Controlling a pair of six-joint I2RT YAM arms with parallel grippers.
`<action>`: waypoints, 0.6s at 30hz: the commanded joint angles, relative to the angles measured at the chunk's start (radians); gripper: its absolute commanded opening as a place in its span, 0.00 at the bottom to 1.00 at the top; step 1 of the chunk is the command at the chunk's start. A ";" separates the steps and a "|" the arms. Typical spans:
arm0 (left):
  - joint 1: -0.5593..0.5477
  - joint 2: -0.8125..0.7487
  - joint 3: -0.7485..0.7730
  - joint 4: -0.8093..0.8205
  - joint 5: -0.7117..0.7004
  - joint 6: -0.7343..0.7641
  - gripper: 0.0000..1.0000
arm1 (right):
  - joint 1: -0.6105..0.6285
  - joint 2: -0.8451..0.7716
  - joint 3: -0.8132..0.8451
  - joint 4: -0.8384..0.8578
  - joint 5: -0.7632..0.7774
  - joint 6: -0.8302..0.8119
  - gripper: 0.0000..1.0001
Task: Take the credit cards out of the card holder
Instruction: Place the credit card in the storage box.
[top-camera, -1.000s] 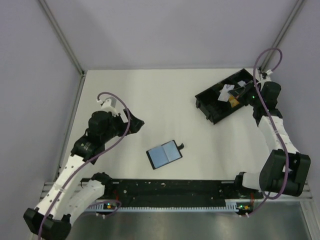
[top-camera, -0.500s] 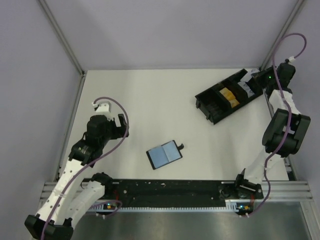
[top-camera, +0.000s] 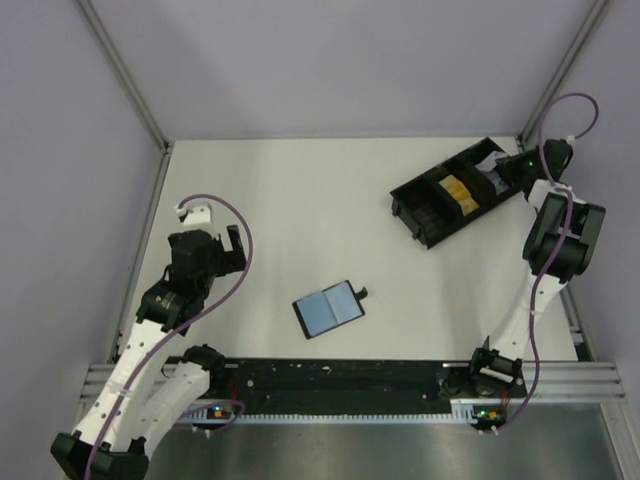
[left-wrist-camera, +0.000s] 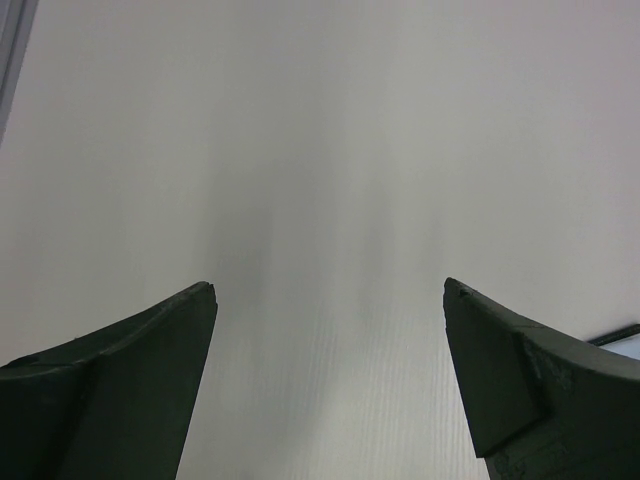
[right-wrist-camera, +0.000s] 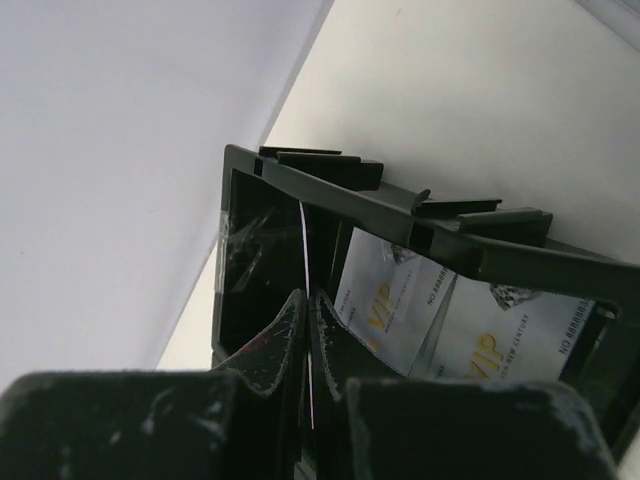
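Note:
The card holder (top-camera: 329, 309) lies open on the white table, blue-grey inside up, its black tab toward the right. No card shows in it. My left gripper (top-camera: 236, 243) is open and empty, to the left of the holder; in the left wrist view (left-wrist-camera: 328, 284) only bare table lies between its fingers. My right gripper (top-camera: 506, 170) is at the far right end of the long black tray (top-camera: 420, 215). In the right wrist view it (right-wrist-camera: 308, 295) is shut on a thin credit card (right-wrist-camera: 303, 240) seen edge-on. An orange-yellow card (top-camera: 455, 190) lies in the tray.
White cards marked VIP (right-wrist-camera: 385, 300) lie in the tray's end compartment (right-wrist-camera: 400, 205). The booth's walls and metal posts (top-camera: 545, 85) stand close behind the right arm. A black rail (top-camera: 340, 375) runs along the near edge.
My right gripper has moved from above the tray's middle to its far right end. My left arm has drawn back to the left, away from the holder. The holder has not moved.

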 joint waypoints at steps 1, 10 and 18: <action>0.013 0.008 -0.005 0.051 -0.024 0.015 0.98 | -0.006 0.044 0.072 0.125 -0.014 0.062 0.00; 0.023 0.017 -0.005 0.052 -0.008 0.016 0.99 | 0.009 0.091 0.078 0.142 -0.067 0.097 0.00; 0.027 -0.001 -0.010 0.051 0.001 0.015 0.98 | 0.009 0.022 0.049 0.010 -0.024 0.045 0.41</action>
